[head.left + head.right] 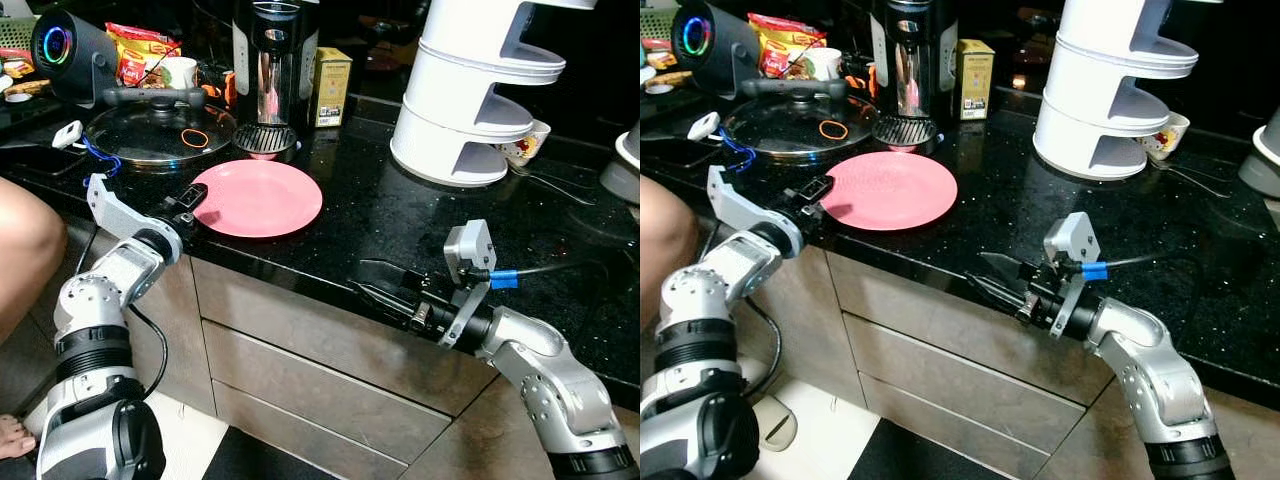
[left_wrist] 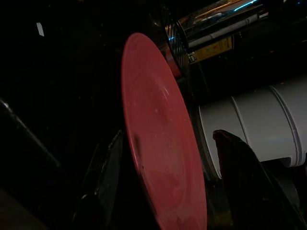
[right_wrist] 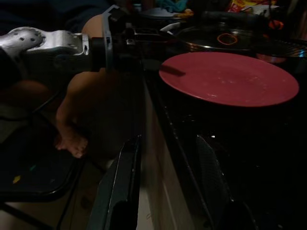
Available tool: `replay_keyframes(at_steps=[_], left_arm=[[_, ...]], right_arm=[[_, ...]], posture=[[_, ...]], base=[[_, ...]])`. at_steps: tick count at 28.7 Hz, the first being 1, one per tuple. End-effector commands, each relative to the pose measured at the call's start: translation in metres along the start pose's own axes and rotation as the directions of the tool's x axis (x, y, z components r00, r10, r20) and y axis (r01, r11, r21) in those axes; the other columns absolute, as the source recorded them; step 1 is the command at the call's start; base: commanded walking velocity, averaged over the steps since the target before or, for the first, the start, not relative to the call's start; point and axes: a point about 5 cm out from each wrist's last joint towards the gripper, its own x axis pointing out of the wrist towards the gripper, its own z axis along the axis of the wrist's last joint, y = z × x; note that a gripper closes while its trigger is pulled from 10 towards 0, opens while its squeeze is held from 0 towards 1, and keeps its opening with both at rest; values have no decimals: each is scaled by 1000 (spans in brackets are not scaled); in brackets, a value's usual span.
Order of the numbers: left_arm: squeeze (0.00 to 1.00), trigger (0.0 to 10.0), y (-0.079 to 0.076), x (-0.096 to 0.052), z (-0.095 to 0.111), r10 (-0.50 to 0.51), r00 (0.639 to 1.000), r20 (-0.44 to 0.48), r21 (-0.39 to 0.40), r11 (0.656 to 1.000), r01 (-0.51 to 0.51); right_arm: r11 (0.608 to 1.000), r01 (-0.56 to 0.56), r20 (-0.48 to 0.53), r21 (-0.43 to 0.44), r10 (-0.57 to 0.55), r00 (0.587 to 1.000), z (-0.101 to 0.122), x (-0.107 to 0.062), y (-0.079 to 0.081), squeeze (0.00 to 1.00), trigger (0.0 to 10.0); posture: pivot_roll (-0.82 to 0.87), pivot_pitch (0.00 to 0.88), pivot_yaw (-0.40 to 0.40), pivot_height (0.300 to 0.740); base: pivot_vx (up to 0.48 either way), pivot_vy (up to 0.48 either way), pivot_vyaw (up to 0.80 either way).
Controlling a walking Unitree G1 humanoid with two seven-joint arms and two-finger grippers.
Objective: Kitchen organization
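Reaching for the pink plate (image 1: 258,197), your left end effector (image 1: 190,203) stood open astride its rim, gripping nothing. Closing on that rim looked next; your right end effector (image 1: 992,274) hung open and empty at the tabletop (image 1: 400,215) edge.

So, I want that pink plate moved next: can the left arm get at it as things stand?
Probably yes. The left gripper is already at the pink plate's near rim, fingers open to either side of the edge in the wrist view, with nothing between them.

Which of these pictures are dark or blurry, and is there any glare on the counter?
Left eye view: sharp and well lit, small glints on the black counter. Left wrist view: very dark, the pink plate lit, the left tool's fingers blurred. Right wrist view: dim, the right tool's fingers out of focus.
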Motion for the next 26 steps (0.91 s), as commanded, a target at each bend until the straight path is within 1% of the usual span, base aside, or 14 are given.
replay_keyframes(at_steps=[1,5,13,22,23,24,26], left_arm=[[0,10000,9,1,-15,46,997,-66,-35,998,-48],[0,10000,9,0,-20,42,995,-90,-44,998,-47],[0,10000,5,1,-23,14,992,-128,-53,998,-21],[0,10000,7,0,-29,20,982,-186,-58,998,-32],[0,7020,7,0,-30,19,981,-191,-58,998,-31],[0,0,8,0,-30,19,979,-202,-58,998,-32],[0,0,8,0,-31,20,979,-205,-58,998,-33]], right_arm=[[1000,-15,-45,-15,14,999,-2,-2,3,0,10000],[1000,-17,-59,-13,16,998,-3,-2,4,0,10000],[1000,-11,-59,-12,11,998,-2,-1,3,0,10000],[1000,-8,-71,-17,6,997,-1,-3,3,0,10000],[1000,-7,-71,-17,6,997,-1,-3,3,0,10000],[1000,-6,-71,-19,4,997,0,-3,3,0,10000],[1000,-5,-71,-19,4,997,0,-3,3,0,10000]], posture=[[-84,0,-85,740],[-84,0,-88,740],[-82,0,-86,740],[-85,0,-83,740],[-85,0,-83,740],[-86,0,-82,740],[-86,0,-82,740]], base=[[0,0,0],[0,0,0],[0,0,0],[0,0,0],[0,0,0],[0,0,0],[0,0,0]])
